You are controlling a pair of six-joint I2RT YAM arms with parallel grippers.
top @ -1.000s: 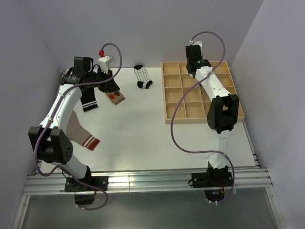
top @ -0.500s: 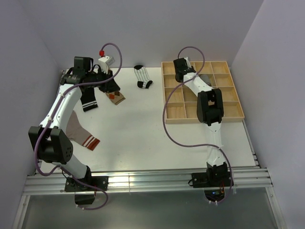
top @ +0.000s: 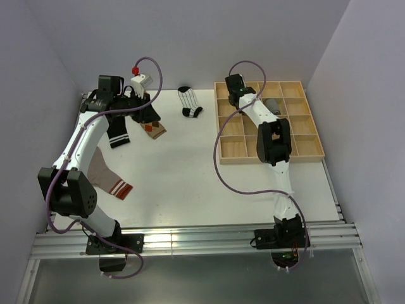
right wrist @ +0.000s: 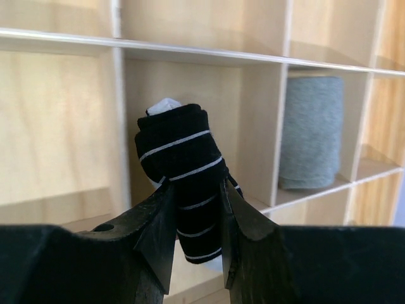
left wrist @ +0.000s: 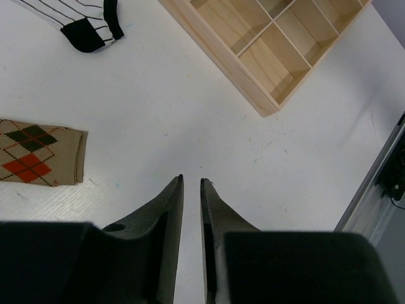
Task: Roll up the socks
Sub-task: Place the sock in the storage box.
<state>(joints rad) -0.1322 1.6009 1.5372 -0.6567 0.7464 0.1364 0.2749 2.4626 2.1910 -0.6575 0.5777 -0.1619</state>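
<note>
My right gripper (right wrist: pixel 193 185) is shut on a rolled black sock with thin white stripes (right wrist: pixel 180 145), held over a compartment near the back left corner of the wooden tray (top: pixel 231 157). A rolled grey sock (right wrist: pixel 310 130) stands in the compartment to its right. My left gripper (left wrist: pixel 192 180) hovers over bare table at the back left, its jaws a narrow gap apart with nothing between them. Loose socks lie near it: tan-orange argyle (left wrist: pixel 38 152), white with black stripes (top: pixel 189 101), black with white bands (top: pixel 118 134), and taupe with a banded cuff (top: pixel 106 177).
The tray's grid of compartments (left wrist: pixel 253 57) fills the table's right side. The right arm (top: pixel 271 139) stretches over the tray with its purple cable (top: pixel 221 171) looping over the table. Walls close in the left, back and right sides.
The right arm has come down over the back of the tray with the rolled black sock in its grip. The left arm has not moved.
</note>
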